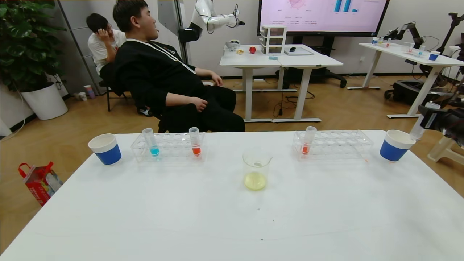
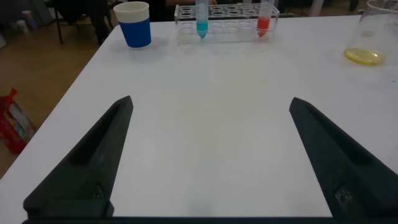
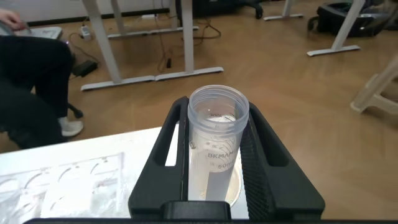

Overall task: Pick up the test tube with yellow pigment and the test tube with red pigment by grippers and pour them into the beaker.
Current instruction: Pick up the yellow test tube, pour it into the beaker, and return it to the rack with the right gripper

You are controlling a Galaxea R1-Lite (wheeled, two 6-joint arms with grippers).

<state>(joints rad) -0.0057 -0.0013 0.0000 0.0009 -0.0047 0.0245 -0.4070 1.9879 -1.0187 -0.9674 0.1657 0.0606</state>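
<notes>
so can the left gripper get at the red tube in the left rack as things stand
Probably yes: the left gripper is open and empty over bare table, nothing before the red tube; only the blue tube shares that rack.

beaker [image 1: 256, 169]: yellow liquid | paper cups [image 1: 105, 149]: blue-white | table [image 1: 232, 217]: white

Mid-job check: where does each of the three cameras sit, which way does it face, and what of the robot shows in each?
Head view: above the table, facing forward and down; beaker central, right tool holding an emptied test tube over a paper cup.
Left wrist view: low over the table, facing its far edge; the open left tool frames it.
Right wrist view: looks down past the right tool onto the tube.
Head and left wrist views share the beaker and left rack.
</notes>
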